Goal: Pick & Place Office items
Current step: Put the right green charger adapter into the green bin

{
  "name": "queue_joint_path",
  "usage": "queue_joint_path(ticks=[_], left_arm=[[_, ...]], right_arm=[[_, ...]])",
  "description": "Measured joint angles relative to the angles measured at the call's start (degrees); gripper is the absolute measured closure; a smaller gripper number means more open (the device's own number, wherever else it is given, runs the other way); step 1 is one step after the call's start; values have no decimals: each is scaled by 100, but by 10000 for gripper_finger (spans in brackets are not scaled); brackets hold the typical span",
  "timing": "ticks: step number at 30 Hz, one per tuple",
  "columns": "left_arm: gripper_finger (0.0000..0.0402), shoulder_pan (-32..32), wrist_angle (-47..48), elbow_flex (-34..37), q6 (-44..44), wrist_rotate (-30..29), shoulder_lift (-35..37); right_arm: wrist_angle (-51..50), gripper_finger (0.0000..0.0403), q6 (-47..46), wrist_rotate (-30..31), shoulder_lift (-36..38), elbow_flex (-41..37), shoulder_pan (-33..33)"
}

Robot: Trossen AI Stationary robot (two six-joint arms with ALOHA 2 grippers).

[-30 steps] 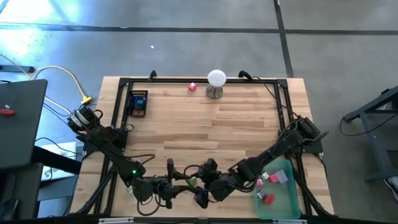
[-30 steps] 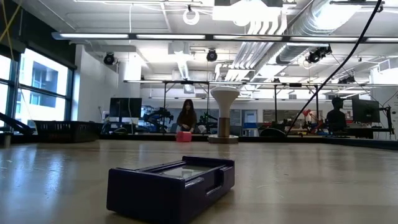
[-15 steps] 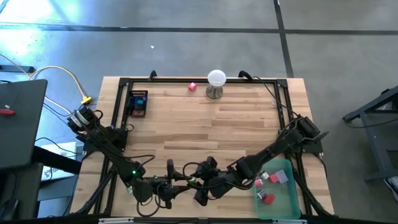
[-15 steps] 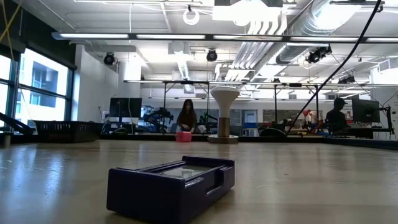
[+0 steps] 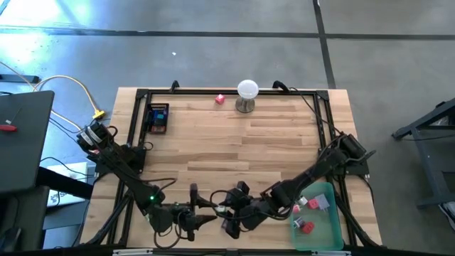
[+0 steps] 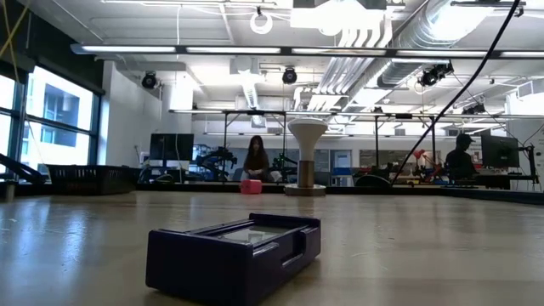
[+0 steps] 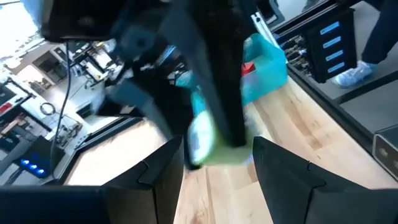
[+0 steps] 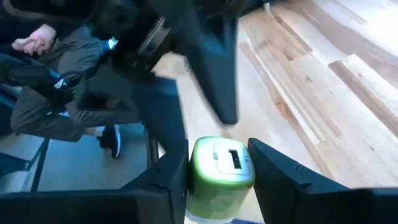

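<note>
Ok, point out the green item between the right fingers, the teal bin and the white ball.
green item (image 8: 219, 171): right wrist view, its top face.
teal bin (image 5: 323, 229): high view, bare floor near its front.
white ball (image 5: 247, 89): high view, the ball's top.

A small green blocky item sits upright between dark gripper fingers at the table's near edge; red and purple pieces lie in the teal bin — a pink block rests at the far edge.

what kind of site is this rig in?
Likely a large open robotics lab or workshop: exposed ducts on the ceiling, benches with monitors behind the table, and a person working at one.
</note>
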State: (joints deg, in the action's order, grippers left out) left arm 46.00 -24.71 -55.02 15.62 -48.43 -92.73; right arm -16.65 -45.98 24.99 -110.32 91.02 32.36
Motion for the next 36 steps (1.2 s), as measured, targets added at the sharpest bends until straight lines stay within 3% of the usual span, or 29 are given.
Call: queue_joint_path(ticks=[12, 22, 26, 36], left_arm=[[203, -2, 37, 0, 273, 27, 2], [39, 109, 395, 0, -161, 29, 7], [11, 107, 536, 2, -786, 27, 7], [8, 96, 1144, 7, -1355, 587, 7]], right_arm=[[20, 278, 46, 35, 0, -2, 69], [-229, 281, -119, 208, 6, -2, 226], [-900, 281, -495, 244, 182, -2, 389], [-3008, 281, -2443, 1283, 514, 2, 1259]])
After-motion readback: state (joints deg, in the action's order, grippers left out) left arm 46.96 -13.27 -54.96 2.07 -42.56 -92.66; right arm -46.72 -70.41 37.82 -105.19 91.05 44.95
